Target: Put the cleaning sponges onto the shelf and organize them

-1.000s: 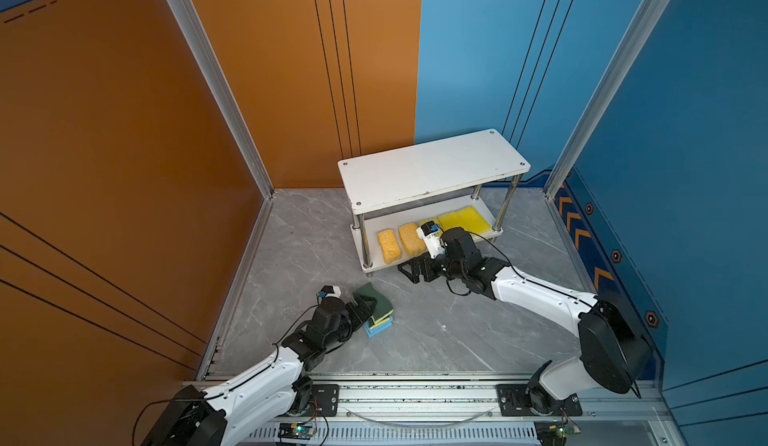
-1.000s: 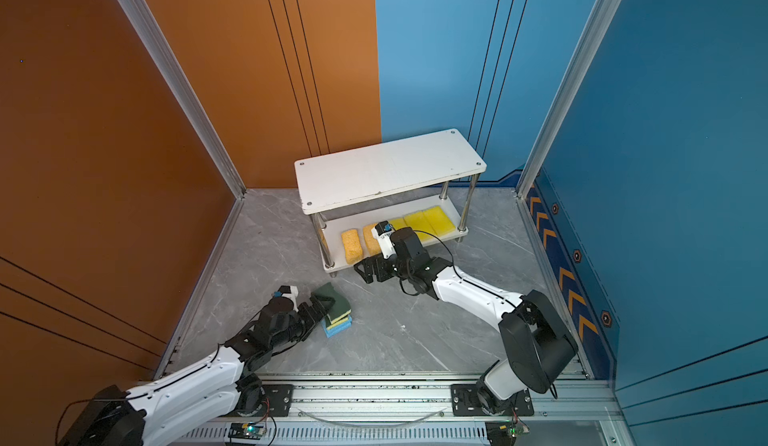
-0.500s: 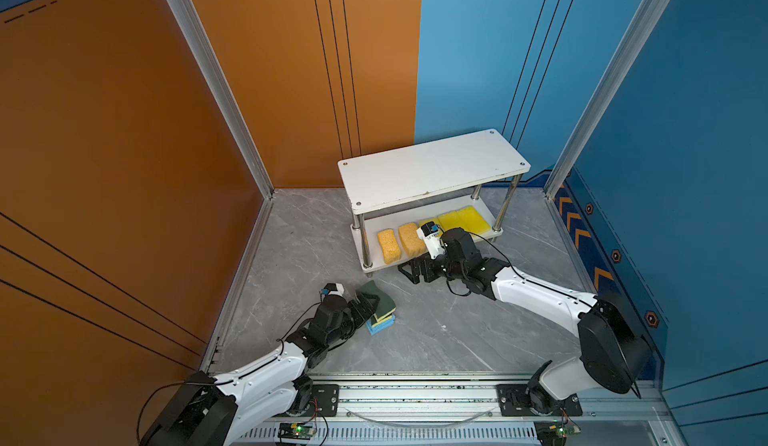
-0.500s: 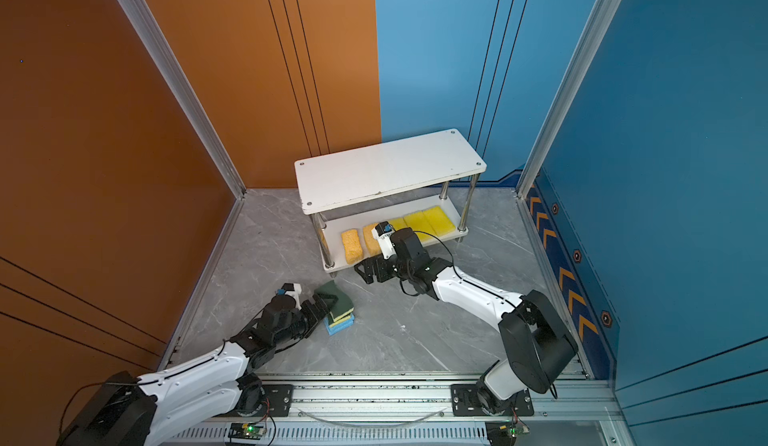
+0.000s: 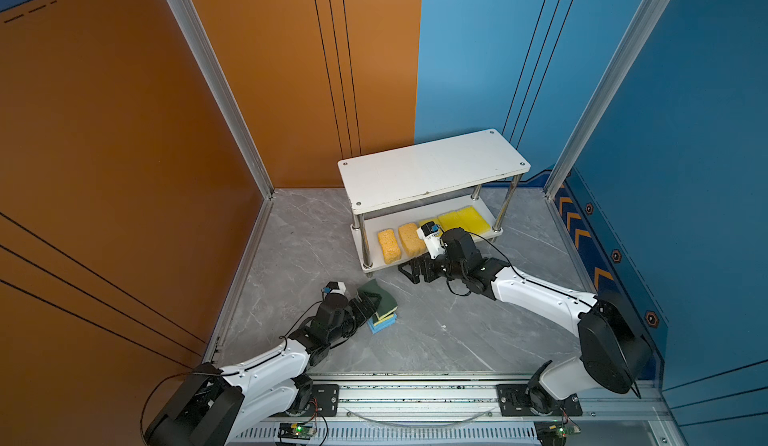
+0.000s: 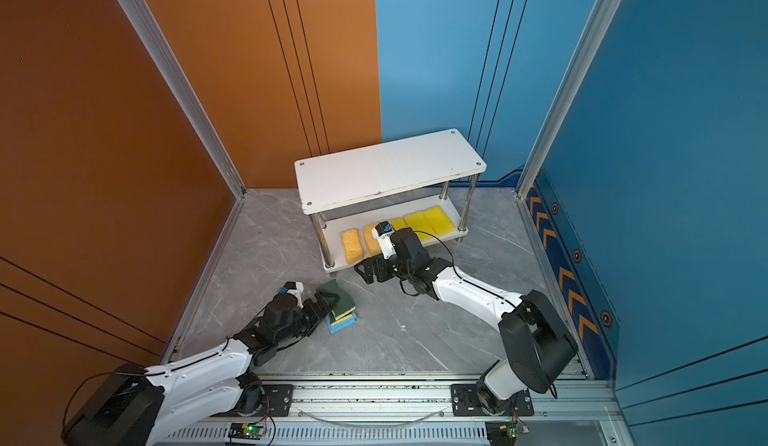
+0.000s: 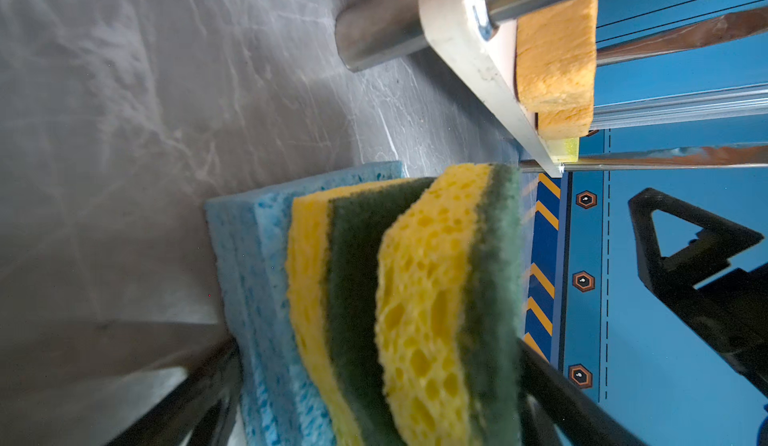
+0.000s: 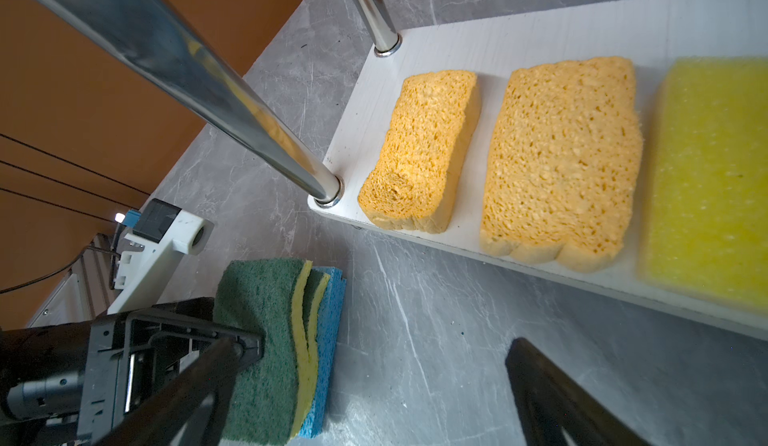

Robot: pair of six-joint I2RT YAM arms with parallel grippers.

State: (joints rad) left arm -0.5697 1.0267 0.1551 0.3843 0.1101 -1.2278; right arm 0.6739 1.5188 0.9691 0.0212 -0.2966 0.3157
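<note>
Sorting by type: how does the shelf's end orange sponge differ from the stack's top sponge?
Colour: orange sponge all orange, top sponge yellow under dark green. Place: orange sponge on the shelf's lower board, top sponge on a tabletop stack, between the left gripper's fingers. Both porous.

left pincer (image 5: 376,303) | edged toward the shelf (image 5: 432,169) | top green-topped sponge (image 5: 384,295) shifted along, now tilted

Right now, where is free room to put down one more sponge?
Top board is bare. The lower board is crowded: orange sponges, yellow sponges, the open right tool before it. Floor between sponge stack and right arm is bare.
</note>
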